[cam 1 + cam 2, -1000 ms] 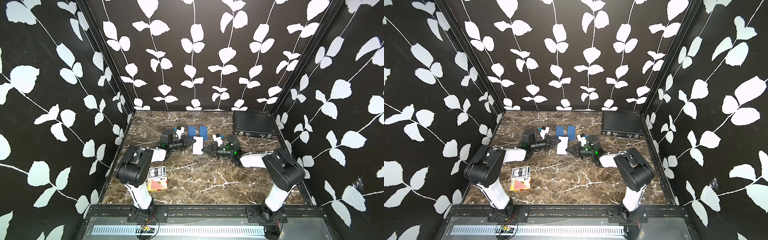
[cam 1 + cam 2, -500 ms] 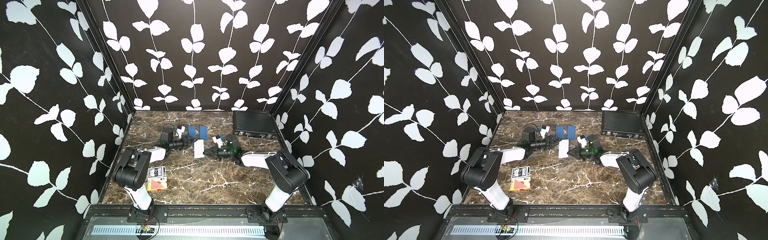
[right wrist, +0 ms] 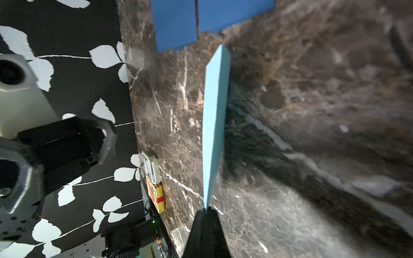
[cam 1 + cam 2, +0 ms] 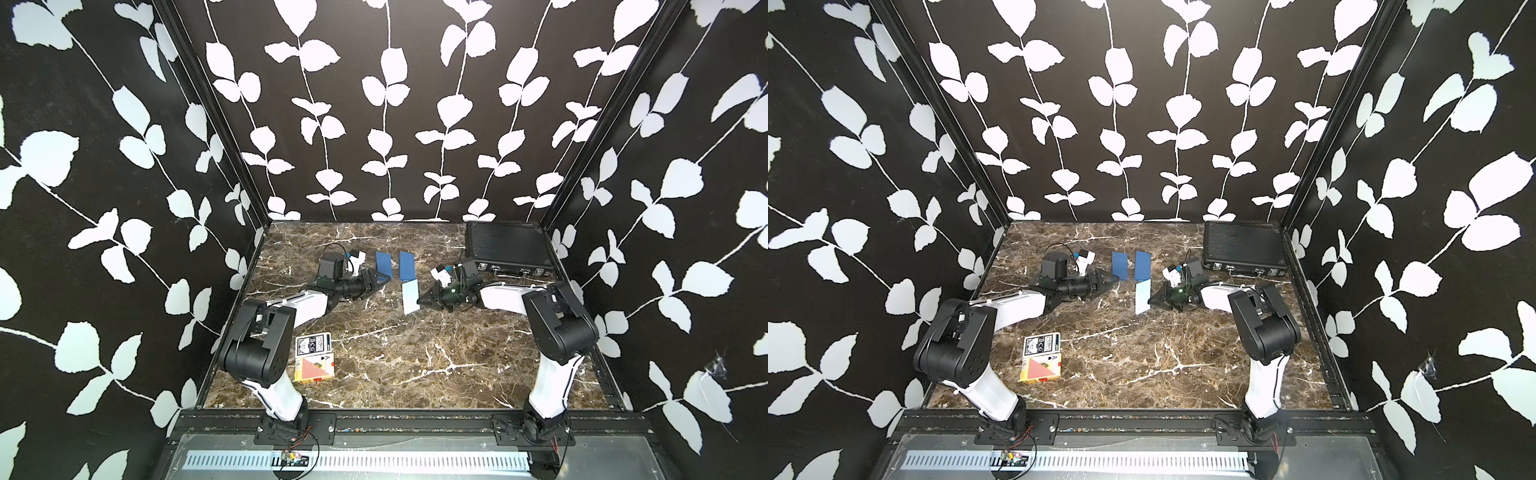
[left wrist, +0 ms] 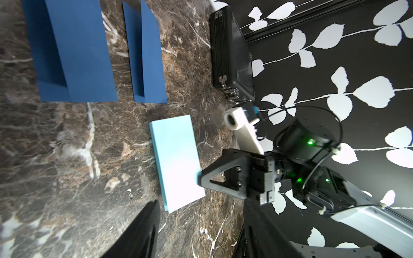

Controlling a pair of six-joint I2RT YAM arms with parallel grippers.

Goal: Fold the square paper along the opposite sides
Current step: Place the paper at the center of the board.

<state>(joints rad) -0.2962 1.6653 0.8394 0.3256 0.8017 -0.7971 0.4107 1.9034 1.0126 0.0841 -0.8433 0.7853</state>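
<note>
The square paper (image 4: 410, 296) is light blue and folded in half into a narrow strip, low over the marble table (image 4: 415, 357) in both top views. My right gripper (image 4: 419, 303) is shut on the strip's right edge near its front corner; the right wrist view shows the paper (image 3: 215, 116) edge-on, running out from the closed tips of the right gripper (image 3: 207, 208). My left gripper (image 4: 386, 280) stands open to the left of the paper, apart from it. In the left wrist view the paper (image 5: 176, 160) lies ahead of the empty left gripper (image 5: 200, 207).
Two dark blue folded papers (image 4: 383, 266) (image 4: 407, 266) lie just behind the light blue one. A black case (image 4: 505, 245) sits at the back right. Two card boxes (image 4: 312, 345) (image 4: 313, 369) lie at the front left beside the left arm's base.
My left gripper has opened and let go of the paper. The right gripper stays shut on the paper and has shifted slightly right with it.
</note>
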